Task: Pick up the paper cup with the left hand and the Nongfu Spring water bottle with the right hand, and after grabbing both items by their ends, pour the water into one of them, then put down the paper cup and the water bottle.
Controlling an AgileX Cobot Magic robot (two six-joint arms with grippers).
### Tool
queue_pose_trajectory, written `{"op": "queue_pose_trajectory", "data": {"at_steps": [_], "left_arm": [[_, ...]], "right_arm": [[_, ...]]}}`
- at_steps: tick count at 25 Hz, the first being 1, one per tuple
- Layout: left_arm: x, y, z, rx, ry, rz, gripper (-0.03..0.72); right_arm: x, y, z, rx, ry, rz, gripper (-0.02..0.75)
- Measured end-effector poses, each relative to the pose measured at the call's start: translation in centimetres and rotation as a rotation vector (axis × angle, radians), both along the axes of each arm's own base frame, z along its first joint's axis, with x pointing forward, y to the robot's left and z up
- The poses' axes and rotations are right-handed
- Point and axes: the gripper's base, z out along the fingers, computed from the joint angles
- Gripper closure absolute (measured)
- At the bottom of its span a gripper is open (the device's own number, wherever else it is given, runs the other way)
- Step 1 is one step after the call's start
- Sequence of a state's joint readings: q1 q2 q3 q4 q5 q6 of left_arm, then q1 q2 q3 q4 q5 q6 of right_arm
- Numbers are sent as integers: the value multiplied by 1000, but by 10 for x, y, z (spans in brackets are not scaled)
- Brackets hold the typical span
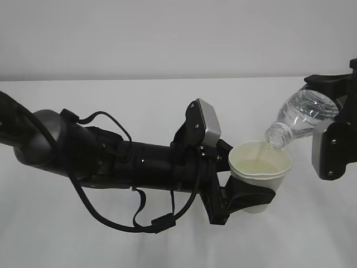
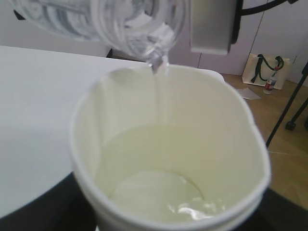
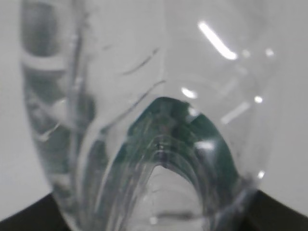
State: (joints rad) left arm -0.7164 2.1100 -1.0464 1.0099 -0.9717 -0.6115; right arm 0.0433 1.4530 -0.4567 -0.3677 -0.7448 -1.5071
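Left gripper (image 1: 245,198) clamps cup (image 1: 260,167) upright as receiver; right gripper (image 1: 329,125) clamps bottle (image 1: 301,120) tilted, neck over rim, so water (image 2: 159,91) streams inside

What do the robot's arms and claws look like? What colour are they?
Both are black. The left arm is a thick dark tube with a rounded grey joint, and loose black cables loop around it. The left gripper carries a grey box with small screws. The right gripper is black too, with a grey plate on its side.
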Motion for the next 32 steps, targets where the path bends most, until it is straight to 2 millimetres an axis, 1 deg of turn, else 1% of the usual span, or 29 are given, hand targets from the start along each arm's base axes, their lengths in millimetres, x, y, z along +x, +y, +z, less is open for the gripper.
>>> {"op": "queue_pose_trajectory", "data": {"at_steps": [32], "left_arm": [[0,0,0,0,0,0,206]], "right_arm": [[0,0,0,0,-5,3,313]]}}
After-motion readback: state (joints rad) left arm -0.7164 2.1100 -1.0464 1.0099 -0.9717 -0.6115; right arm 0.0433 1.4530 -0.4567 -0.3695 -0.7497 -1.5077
